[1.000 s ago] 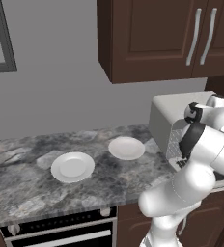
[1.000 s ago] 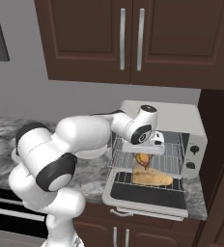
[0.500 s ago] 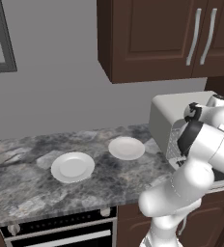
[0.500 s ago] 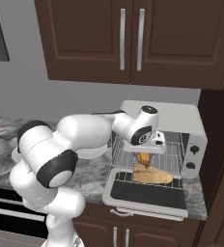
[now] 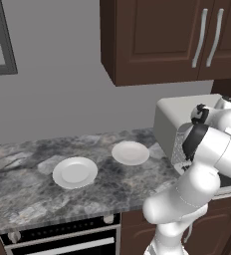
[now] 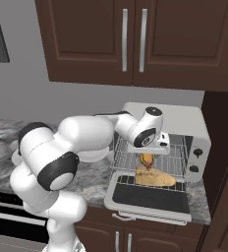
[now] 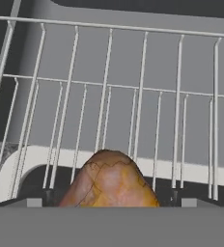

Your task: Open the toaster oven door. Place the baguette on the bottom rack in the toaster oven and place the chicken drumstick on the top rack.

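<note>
Toaster oven (image 6: pixel 197 129): a grey box at the right end of the counter, under the dark cabinets.
Toaster oven door (image 6: pixel 150 199): folded down flat in front, so this step looks done.
Baguette (image 6: pixel 156 177): lies on the bottom rack (image 6: pixel 177 183) inside the oven. This step looks done too.
Chicken drumstick (image 7: pixel 110 182): sits at the front edge of the top rack (image 7: pixel 133 96), right under the hand. In the right base view it shows as a small orange piece (image 6: pixel 146 159) just above the bread.
What is left: I think the drumstick is on the wires, so only pulling the arm away is left.
Gripper (image 6: pixel 148 148): it is just above the drumstick. I can tell from the hand view that the fingers are wide and not pinching the meat, because there is a gap on each side of it.
Arm: it reaches from the robot's body across to the oven mouth, with the hand pointing down at the top rack.
Plates: two white plates (image 5: pixel 75 172) (image 5: pixel 130 152) sit on the counter with no food on them.
</note>
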